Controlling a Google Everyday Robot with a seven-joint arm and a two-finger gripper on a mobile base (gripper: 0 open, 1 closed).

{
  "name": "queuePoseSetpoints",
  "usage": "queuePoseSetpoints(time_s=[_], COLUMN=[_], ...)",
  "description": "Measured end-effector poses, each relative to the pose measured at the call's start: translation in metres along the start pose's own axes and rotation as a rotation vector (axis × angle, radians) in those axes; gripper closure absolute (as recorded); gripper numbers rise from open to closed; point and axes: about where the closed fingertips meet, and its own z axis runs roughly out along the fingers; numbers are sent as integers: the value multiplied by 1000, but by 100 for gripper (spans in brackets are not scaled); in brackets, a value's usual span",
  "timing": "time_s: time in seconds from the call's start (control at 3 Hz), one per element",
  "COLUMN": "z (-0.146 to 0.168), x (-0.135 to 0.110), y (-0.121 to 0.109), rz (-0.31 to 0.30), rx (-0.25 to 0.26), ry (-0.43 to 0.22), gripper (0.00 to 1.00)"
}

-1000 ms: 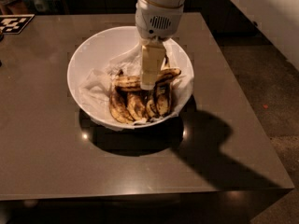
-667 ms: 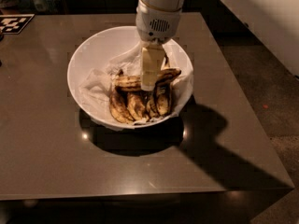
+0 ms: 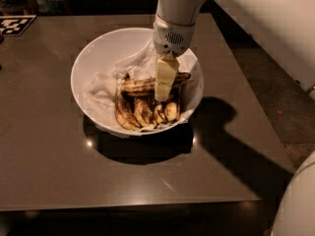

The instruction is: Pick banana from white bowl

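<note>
- The tool is down inside the bowl, its pale cream, flat-sided tip standing upright over the right half of the banana. From my seat it reads as one slab, and I cannot tell whether it is apart, together or clamped on anything.
- Above it the arm ends in a smooth, rounded white housing with a small oval grille of dots on its front.
- The banana lies crosswise on top of the pile, near the bowl's middle. It is long and curved, yellow under heavy brown-black mottling, with a dark end reaching toward the right wall. The tip covers the spot where they would meet, so I cannot say if they touch.
- Just in front of it sits the bunch, darker blotched bananas side by side, pointing toward me against the near wall.
- Crumpled white paper lines the bowl, its creased folds rising along the left and back.
- The bowl is round, deep and glossy white, and stands near the middle of the tabletop.
- The tabletop is smooth, grey-brown and slightly shiny, with small glints beside the bowl's dark shadow.
- At the far-left corner lies a flat marker printed in black-and-white squares, partly cut off by the edge of my view.
</note>
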Motion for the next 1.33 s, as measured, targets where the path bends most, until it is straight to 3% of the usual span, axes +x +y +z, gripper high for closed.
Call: queuePoseSetpoints(time_s=[0.33,1.0,1.33], z=[17,14,-4], x=[5,4,2], y=[5,1,17], rz=[16,18,-32], rx=[-33,-23,37], ry=[10,3,-48], gripper=[48,94,100])
